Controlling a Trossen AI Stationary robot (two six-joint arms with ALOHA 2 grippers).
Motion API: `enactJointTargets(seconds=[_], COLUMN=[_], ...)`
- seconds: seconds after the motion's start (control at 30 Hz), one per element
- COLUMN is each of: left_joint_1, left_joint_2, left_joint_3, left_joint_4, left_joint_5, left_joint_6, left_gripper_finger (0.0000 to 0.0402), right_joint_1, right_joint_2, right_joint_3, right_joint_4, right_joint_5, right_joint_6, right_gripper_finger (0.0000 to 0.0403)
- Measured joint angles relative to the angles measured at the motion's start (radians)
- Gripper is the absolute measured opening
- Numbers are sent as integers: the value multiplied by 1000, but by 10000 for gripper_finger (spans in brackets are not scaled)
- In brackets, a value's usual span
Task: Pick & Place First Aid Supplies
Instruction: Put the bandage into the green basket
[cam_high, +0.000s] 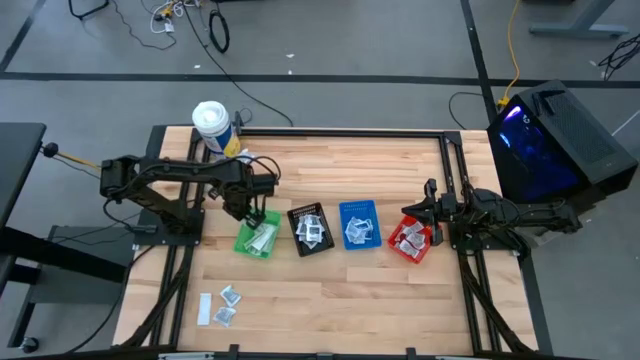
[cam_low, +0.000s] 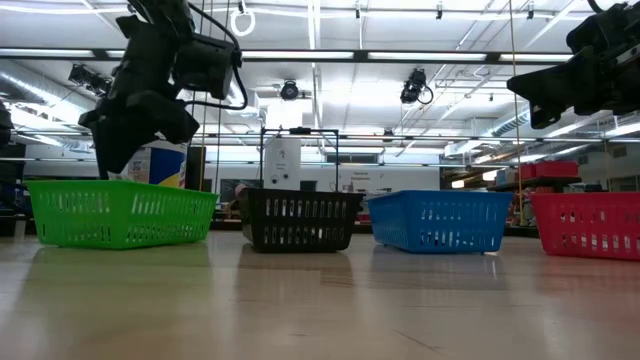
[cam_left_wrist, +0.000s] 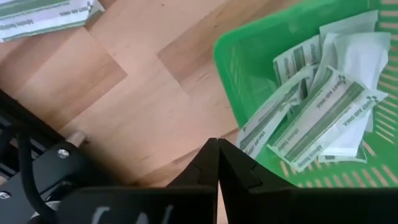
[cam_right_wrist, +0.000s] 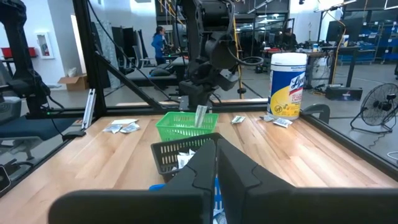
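Note:
My left gripper (cam_high: 256, 213) points down into the green bin (cam_high: 258, 238), shut on a white, green-printed strip packet (cam_right_wrist: 200, 116) that stands inside the bin. The bin holds several more such packets (cam_left_wrist: 336, 112). Loose first aid supplies (cam_high: 225, 305) lie on the wood near the table's front left, and another packet (cam_left_wrist: 43, 15) lies outside the bin. My right gripper (cam_right_wrist: 216, 149) is shut on nothing and held level above the red bin (cam_high: 412, 240) at the table's right. My left gripper comes from above, pointing down, and holds the strip packet. The packet stands upright inside the green bin, its lower end near the bin's floor and its top above the rim. The fingers themselves hide the exact place of contact in the wrist view.
A black bin (cam_high: 310, 230), a blue bin (cam_high: 359, 224) and the red bin stand in a row to the right of the green one, each with packets inside. A white tub (cam_high: 212, 125) stands at the far left, with a few packets (cam_high: 243, 155) beside it.

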Motion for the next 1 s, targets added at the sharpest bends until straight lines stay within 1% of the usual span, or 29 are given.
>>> enactJointTargets(seconds=[0.17,0.37,0.5,0.7,0.87,1.0], left_joint_1=[-5,-10,-10,-17,-23,-44], left_joint_2=[0,0,-19,-40,-47,-47], left_joint_3=[0,0,1,50,74,75], left_joint_4=[0,3,6,17,82,132], left_joint_5=[22,55,58,55,53,84], left_joint_6=[0,6,7,8,12,8], left_gripper_finger=[3,8,4,7,3,8], right_joint_1=[0,0,0,0,0,0], right_joint_2=[0,0,0,0,0,0], right_joint_3=[0,0,0,0,0,0], right_joint_4=[0,0,0,0,0,0], right_joint_5=[0,0,0,0,0,0], right_joint_6=[0,0,0,0,0,0], right_gripper_finger=[23,23,23,23,23,23])
